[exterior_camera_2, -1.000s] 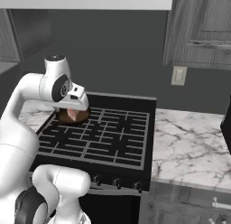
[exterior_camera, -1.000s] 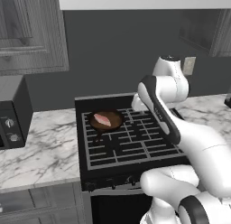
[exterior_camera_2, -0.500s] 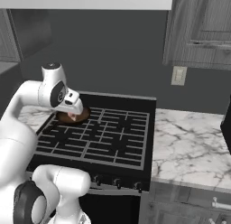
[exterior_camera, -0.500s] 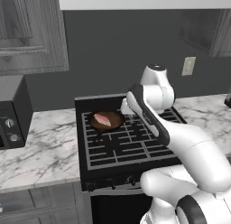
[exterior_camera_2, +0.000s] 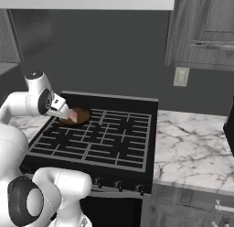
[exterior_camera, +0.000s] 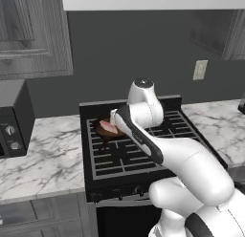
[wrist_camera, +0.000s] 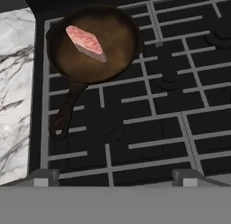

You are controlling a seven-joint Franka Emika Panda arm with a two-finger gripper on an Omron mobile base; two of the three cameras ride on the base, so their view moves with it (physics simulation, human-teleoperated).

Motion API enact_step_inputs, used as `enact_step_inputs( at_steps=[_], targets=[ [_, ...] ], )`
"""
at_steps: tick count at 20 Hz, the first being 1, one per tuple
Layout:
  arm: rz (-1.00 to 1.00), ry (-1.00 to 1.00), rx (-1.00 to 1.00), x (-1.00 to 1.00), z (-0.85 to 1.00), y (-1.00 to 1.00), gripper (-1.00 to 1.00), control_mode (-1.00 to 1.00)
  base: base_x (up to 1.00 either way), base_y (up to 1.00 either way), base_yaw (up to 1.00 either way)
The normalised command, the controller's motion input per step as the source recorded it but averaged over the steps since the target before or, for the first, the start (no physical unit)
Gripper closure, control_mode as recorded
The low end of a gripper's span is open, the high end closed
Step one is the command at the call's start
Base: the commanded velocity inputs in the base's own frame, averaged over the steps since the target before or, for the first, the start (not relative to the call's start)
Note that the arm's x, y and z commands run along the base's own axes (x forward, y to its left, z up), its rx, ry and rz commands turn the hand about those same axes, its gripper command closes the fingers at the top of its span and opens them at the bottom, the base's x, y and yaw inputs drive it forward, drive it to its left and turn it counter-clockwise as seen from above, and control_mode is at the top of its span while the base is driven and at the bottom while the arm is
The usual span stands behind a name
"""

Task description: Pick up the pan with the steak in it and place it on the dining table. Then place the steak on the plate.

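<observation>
You will find no legible text, label, brand, number or sign in any of the three views. The knobs (exterior_camera_2: pixel 119 185) along the front edge of the stove (exterior_camera_2: pixel 96 139) carry no markings you can read, the dark appliance (exterior_camera: pixel 14 119) at the left edge of the counter (exterior_camera: pixel 43 152) shows dials without readable figures, and the wall outlet (exterior_camera: pixel 199 70) bears no lettering.

The arm (exterior_camera: pixel 182 159) is made of glossy white, rounded shells with dark grey bands at the joints and a round dark cap on top.
</observation>
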Motion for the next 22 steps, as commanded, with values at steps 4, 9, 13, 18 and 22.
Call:
enact_step_inputs(
  at_steps=[4, 9, 13, 18, 22],
  targets=[
    [-0.08, -0.1, 0.0, 0.07, -0.2, 0.5, -1.0, -1.0, 0.0, 0.0, 0.0],
    [-0.08, -0.04, 0.0, 0.23, -0.29, 0.4, -1.0, -1.0, 0.0, 0.0, 0.0],
    [-0.07, -0.01, 0.03, 0.36, -0.3, 0.29, -1.0, -1.0, 0.0, 0.0, 0.0],
    [-0.05, 0.0, 0.03, 0.31, -0.27, 0.23, -1.0, -1.0, 0.0, 0.0, 0.0],
    [-0.03, -0.01, 0.0, 0.23, -0.24, 0.2, -1.0, -1.0, 0.0, 0.0, 0.0]
  ],
)
